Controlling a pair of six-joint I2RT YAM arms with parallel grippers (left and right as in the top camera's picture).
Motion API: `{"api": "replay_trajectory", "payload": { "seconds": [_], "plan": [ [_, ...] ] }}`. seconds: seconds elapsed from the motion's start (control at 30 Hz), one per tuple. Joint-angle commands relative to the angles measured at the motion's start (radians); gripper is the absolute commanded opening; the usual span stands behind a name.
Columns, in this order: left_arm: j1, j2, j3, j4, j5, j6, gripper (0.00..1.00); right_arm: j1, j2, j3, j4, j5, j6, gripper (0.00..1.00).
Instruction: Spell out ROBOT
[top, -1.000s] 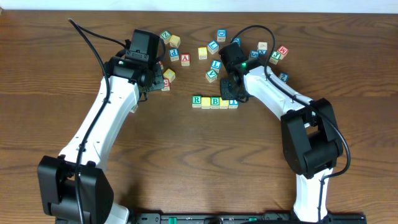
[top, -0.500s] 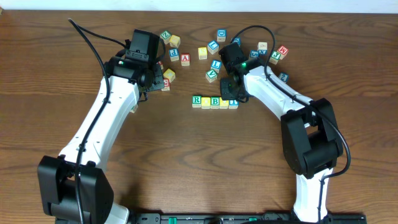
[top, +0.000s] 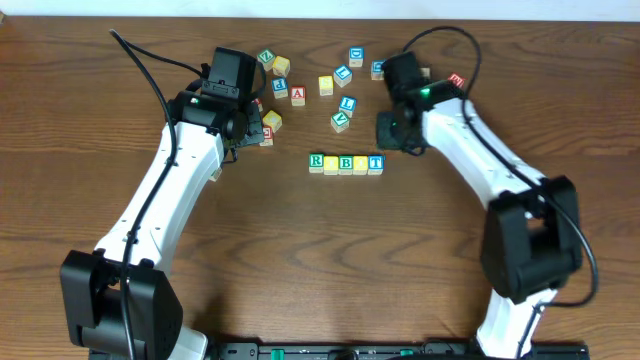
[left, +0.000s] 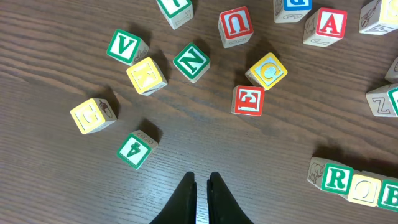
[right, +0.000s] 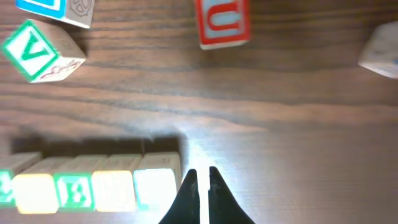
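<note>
Since the earlier overhead frame the right arm (top: 460, 145) has drawn back from the T end of the row. The T cube (top: 376, 162), formerly covered, is now exposed. The right jaws are pressed together and empty. The ROBOT row (top: 346, 162) lies just beside their tips, to their left in the wrist view, with no visible contact.

Five cubes stand flush in one line on the worktop (top: 300, 250), from the R cube (top: 316, 160) through yellow O, B and yellow O to T. By this evidence the word appears laid out and the last cube released. The yellow faces serve as the O's.

The left jaws, likewise closed on nothing, hover over bare wood, with the R end of the row off to their right. The green 4 cube (left: 135, 150) and red E cube (left: 248, 101) lie ahead of them. Ahead of the right jaws lie the V cube (right: 30, 51) and red U cube (right: 222, 22), both apart from the row. Nothing obstructs it.
</note>
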Motion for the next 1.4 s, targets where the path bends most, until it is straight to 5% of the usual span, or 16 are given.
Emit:
{"api": "replay_trajectory", "payload": {
  "seconds": [0.0, 0.77, 1.37],
  "plan": [
    [0.005, -0.012, 0.009, -0.002, -0.013, 0.009, 0.08, -0.023, -0.041, 0.025, -0.046, -0.047, 0.006, 0.02],
    [-0.033, 0.037, -0.003, -0.005, 0.053, 0.005, 0.08, -0.033, 0.000, -0.033, -0.110, -0.057, -0.005, 0.01],
    [-0.046, 0.124, -0.004, -0.005, 0.184, 0.006, 0.08, -0.033, 0.000, -0.127, -0.008, -0.073, -0.005, 0.02]
  ]
}}
